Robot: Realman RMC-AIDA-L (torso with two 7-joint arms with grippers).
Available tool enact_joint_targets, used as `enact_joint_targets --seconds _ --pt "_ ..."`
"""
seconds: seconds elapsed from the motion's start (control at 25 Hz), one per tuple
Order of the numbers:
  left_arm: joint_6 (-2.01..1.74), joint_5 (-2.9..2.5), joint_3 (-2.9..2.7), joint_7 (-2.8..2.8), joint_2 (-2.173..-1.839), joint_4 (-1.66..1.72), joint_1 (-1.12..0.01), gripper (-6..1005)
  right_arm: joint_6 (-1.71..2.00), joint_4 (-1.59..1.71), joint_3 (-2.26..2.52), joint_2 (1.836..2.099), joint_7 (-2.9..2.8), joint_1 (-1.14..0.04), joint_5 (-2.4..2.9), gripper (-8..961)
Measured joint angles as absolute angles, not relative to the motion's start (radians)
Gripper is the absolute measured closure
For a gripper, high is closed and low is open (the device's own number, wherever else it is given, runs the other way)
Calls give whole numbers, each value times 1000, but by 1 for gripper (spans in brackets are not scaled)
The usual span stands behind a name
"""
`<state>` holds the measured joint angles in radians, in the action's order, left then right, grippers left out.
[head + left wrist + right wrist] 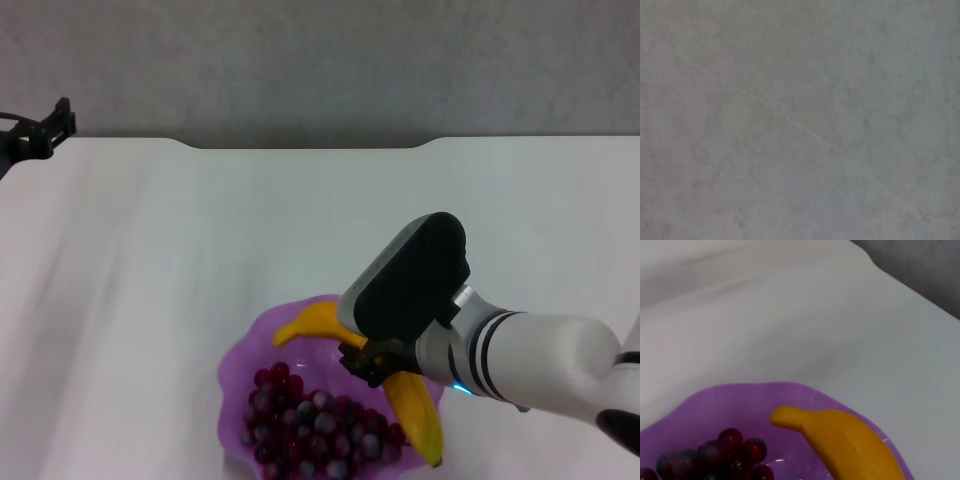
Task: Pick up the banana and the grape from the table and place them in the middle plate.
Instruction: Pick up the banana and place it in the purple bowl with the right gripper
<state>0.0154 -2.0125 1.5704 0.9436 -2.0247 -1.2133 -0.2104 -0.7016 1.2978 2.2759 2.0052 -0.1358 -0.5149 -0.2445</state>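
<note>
On the near part of the white table [200,250] stands the middle plate [240,362], a translucent purple dish with a wavy rim. Within it lies the grape [315,420], a bunch of dark red-purple berries filling the near half of the dish. The banana [415,415] is over the far and right side of the plate: one end points toward the robot's left over the dish interior, and the other end, with its dark tip, overhangs the rim on the right. Banana and grape bunch are close together, the berries just beside the fruit's inner curve.

Right arm: the white forearm enters from the lower right, and its dark wrist housing hangs directly over the middle of the banana. The right gripper [372,365] sits low at the fruit, under the housing; whether its fingers are apart or clamped on the banana cannot be told, because the housing hides them.

Right wrist view: the banana [845,440] curves along the plate's rim [730,390], with the grape [725,452] beside its blunt end, and bare table [790,330] beyond.

Left arm: the left gripper [45,128] is parked at the far left edge of the table, well apart from the plate; its finger state cannot be told. Left wrist view: only a plain grey surface.
</note>
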Motion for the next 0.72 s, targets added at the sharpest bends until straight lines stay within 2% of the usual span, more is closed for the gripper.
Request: enact_joint_targets --seconds 0.72 --pt "15 -2013 1571 950 -2026 -1213 -211 123 -748 1274 2308 2011 -158 -557 -244 426"
